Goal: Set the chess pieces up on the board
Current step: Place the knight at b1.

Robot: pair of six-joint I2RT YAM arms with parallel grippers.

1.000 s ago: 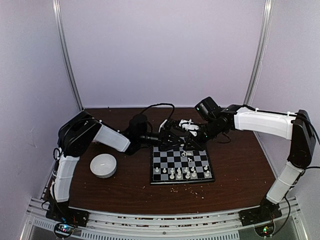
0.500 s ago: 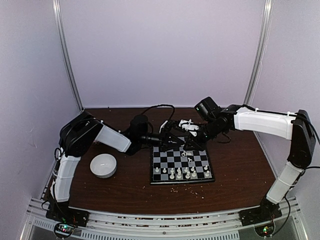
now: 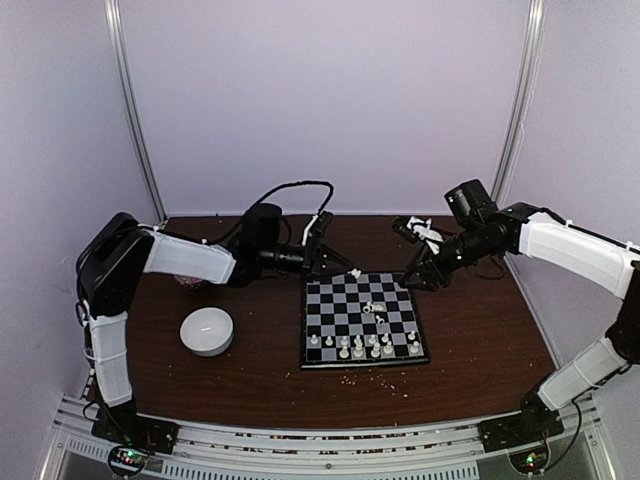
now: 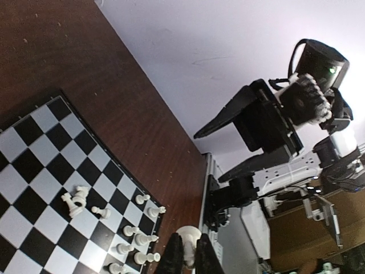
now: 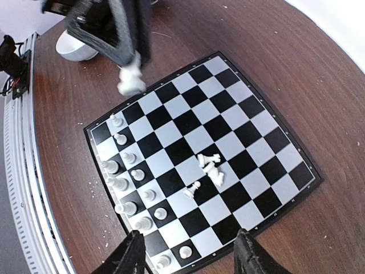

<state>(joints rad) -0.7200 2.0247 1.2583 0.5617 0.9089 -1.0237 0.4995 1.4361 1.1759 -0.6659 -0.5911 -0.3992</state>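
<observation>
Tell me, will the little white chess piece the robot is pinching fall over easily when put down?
Probably light: the left gripper holds the chess piece with just its thin tips. It may tip easily, being tall on a small base; several pieces lie toppled on the board. It looks smooth, so possibly slippery.

Pale lilac walls [image 3: 320,100], two metal corner posts [image 3: 135,110], dark brown table [image 3: 480,330], aluminium rail [image 3: 320,452] at front.
</observation>
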